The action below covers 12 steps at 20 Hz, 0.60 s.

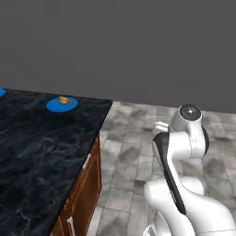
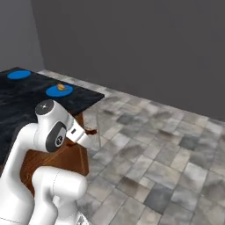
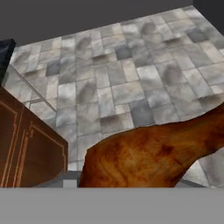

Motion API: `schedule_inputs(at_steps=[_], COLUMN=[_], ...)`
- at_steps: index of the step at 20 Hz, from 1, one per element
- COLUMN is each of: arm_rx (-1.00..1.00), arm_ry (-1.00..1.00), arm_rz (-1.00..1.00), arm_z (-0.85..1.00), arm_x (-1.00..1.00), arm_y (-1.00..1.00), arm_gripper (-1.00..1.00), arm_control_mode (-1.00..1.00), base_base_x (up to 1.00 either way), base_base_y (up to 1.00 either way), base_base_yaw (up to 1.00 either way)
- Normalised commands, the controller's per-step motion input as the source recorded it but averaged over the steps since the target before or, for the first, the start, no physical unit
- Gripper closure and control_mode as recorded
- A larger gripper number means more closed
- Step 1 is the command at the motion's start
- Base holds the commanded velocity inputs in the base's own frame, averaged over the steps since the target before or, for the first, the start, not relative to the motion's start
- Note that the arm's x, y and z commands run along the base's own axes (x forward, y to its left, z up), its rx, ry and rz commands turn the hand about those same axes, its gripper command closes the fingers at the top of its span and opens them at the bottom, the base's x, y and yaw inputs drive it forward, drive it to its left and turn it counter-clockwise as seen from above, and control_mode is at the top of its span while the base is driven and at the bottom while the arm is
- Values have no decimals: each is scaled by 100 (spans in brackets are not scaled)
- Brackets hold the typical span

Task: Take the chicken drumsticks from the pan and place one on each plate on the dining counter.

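Left base view: black marbled dining counter (image 1: 41,152) at left; flat round bright blue plate (image 1: 61,104) upper left, golden-tan drumstick (image 1: 65,99) on it.

Right base view: second, bare blue plate (image 2: 19,74) upper left; gripper (image 2: 91,131) mid-left, beside the counter.

Hand view: dark reddish-brown drumstick (image 3: 153,153) pinched, lower frame, over floor tiles. Judgement: carry level, release centred on the bare plate.

A small golden-tan cooked drumstick (image 1: 66,100) is seen lying on a flat round bright blue plate (image 1: 56,106) near the corner of the black marbled stone table (image 1: 41,147). A second blue plate (image 2: 19,74) lies farther along, well apart. A dark reddish-brown drumstick (image 3: 153,151) is seen close up above the tiled floor.
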Motion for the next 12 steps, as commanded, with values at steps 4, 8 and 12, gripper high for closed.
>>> schedule_inputs(at_steps=[4, 8, 12], arm_rx=[0, 0, 0], arm_ry=[0, 0, 0], arm_rz=[0, 0, 0], arm_z=[0, 0, 0], arm_x=[0, 0, 0], arm_y=[0, 0, 0], arm_gripper=[100, 100, 100], arm_control_mode=[100, 100, 100], base_base_x=[100, 100, 100], base_base_y=[-44, -83, -94], base_base_yaw=[57, 43, 43])
